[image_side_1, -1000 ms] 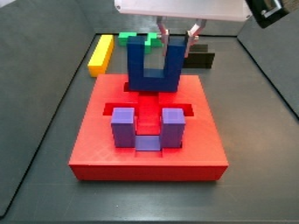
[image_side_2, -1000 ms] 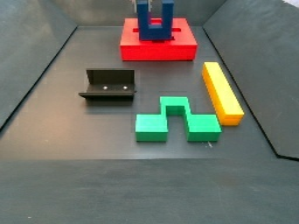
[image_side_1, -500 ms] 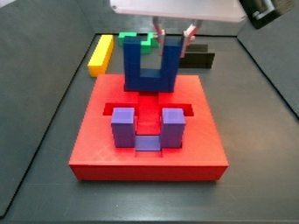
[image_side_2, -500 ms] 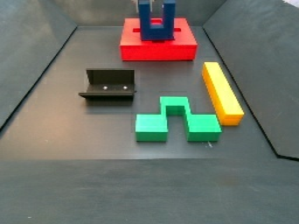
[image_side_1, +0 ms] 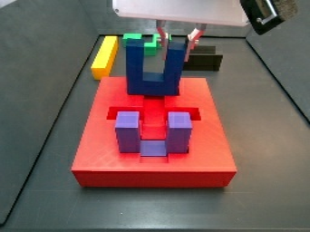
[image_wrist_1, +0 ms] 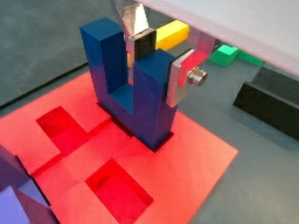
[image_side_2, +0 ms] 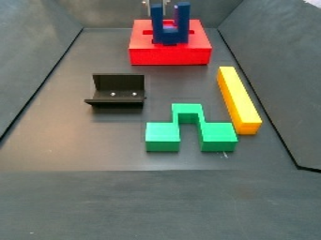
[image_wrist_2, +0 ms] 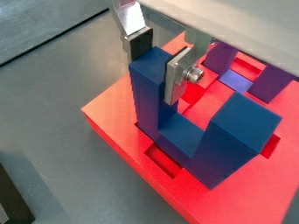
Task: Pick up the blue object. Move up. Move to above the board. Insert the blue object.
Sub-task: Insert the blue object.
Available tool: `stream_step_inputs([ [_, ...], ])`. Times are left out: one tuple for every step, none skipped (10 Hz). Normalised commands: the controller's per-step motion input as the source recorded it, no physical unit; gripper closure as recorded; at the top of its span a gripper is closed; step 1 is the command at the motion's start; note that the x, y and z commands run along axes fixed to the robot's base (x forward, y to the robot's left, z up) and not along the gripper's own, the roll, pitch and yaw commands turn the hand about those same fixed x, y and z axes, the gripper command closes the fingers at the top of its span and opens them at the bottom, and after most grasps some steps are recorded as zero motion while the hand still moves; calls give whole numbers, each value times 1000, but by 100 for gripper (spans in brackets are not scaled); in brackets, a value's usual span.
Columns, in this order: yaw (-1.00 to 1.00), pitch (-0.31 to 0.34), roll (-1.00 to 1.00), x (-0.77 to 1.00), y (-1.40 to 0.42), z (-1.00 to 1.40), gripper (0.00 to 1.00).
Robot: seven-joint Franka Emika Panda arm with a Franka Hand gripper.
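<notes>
end effector [image_wrist_1: 160, 54] clamped on one prong of the blue object [image_wrist_1: 131, 92], base at the board [image_wrist_1: 187, 171] recess; recommend lowering it straight and level before release.

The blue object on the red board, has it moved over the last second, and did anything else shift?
The blue object, one prong clamped in the end effector, has moved slightly down to the board recess, per a side view. The purple block, green block, yellow bar and fixture stayed put.
</notes>
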Motion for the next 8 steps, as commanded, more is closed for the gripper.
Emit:
stream_step_inputs([
  [57,-47,0,177,0,-320,100],
  [43,-37,0,154,0,-306,100],
  [23,-44,0,111,0,-363,100],
  [0,-46,0,51,0,-386,100],
  [0,-59,0,29,0,-480,100],
  [0,-79,0,14,0,-577,100],
  [0,-114,3,0,0,-700,100],
  [0,-94,13,0,0,-700,100],
])
